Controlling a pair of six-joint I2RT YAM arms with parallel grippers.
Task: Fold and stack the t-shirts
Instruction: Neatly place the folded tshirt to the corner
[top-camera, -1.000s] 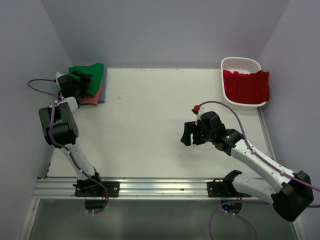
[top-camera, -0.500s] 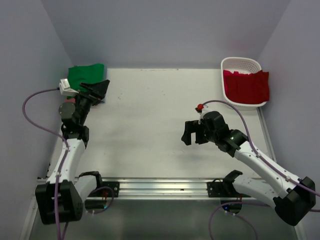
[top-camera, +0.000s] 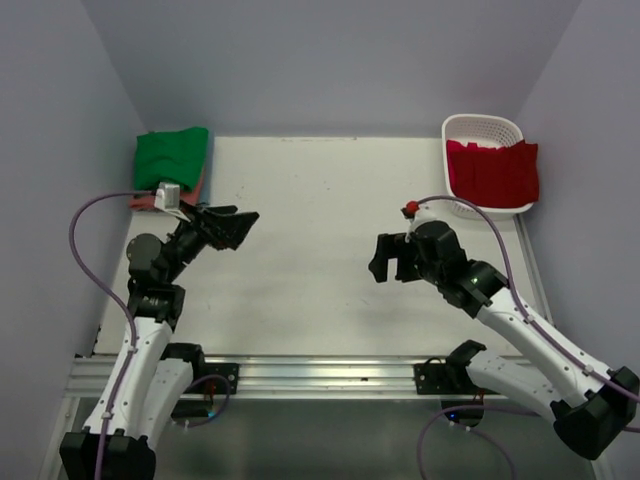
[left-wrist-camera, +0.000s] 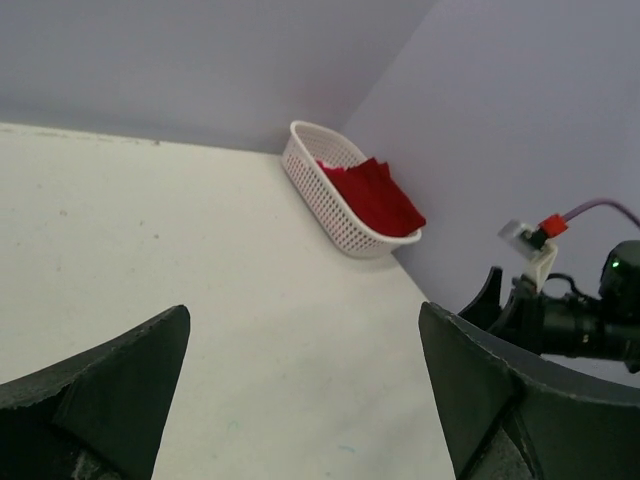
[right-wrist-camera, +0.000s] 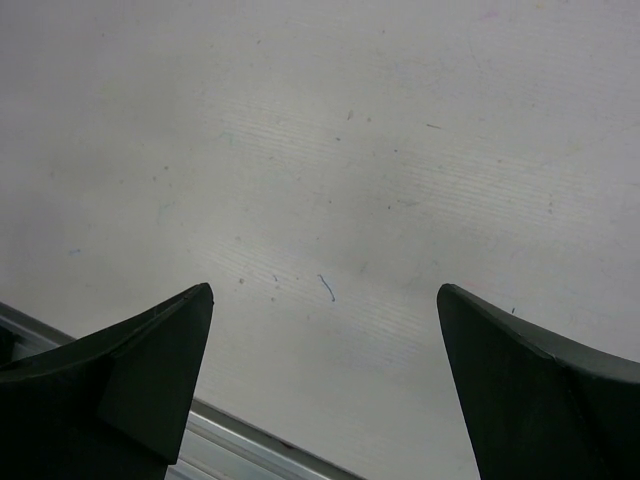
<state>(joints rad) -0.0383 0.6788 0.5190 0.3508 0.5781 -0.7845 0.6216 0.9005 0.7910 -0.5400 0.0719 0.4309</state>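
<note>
Back from the green shirt (top-camera: 172, 157) swung the left gripper (top-camera: 243, 227), jaws wide and empty, the right gripper (top-camera: 381, 259) likewise gaping.

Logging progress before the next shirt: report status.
Left gripper, right gripper open, empty. Green t-shirt atop pink t-shirt, far-left corner. Red t-shirt draped over basket. Nothing blocking.

My left claw (left-wrist-camera: 300, 340) and right claw (right-wrist-camera: 325, 330) are showing matt black, plastic-looking fingers (right-wrist-camera: 130, 360). The desk (top-camera: 320, 220) is looking matt white, smooth and faintly scuffed. The basket (left-wrist-camera: 320, 200) is showing white plastic lattice. The red t-shirt (left-wrist-camera: 375, 195) and green t-shirt (top-camera: 172, 155) are lying as soft, matt cloth. The rail (top-camera: 320, 375) is shining like brushed metal.
</note>
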